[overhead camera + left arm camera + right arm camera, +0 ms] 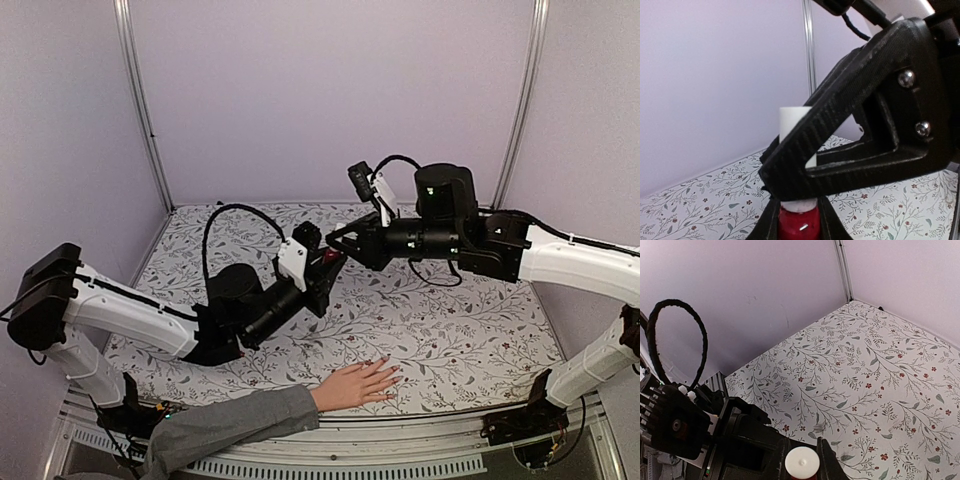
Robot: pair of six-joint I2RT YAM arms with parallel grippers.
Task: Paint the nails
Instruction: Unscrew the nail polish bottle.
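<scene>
A counter (450, 340) covered in a cloth of leaves and small red flowers fills the floor of a pale-walled booth. Two arms reach in over it from the near edge and meet above its middle. The left arm (130, 315) stretches up and to the right, and the right arm (560, 260) comes across from the right at about the same height.

At the near edge of the counter lies a pale hand (352, 386) in a grey sleeve (230, 425), palm down, fingers spread and pointing right. It is well apart from where the arms meet.

Between the two arms, lifted clear of the counter, is a small red bottle (799, 225). The left jaws are pinching it, one finger on each side of the red body, as the left wrist view shows from close up. A white cap (802, 462) stands upright on top of the bottle. The right jaws are pressed in on this cap, and the right wrist view looks straight down on its round top with a black finger touching each side.

The nails (397, 378) are at the tips of the spread fingers near the front of the counter, below and a little to the right of the bottle in the top view. They are too small there to tell their colour.
</scene>
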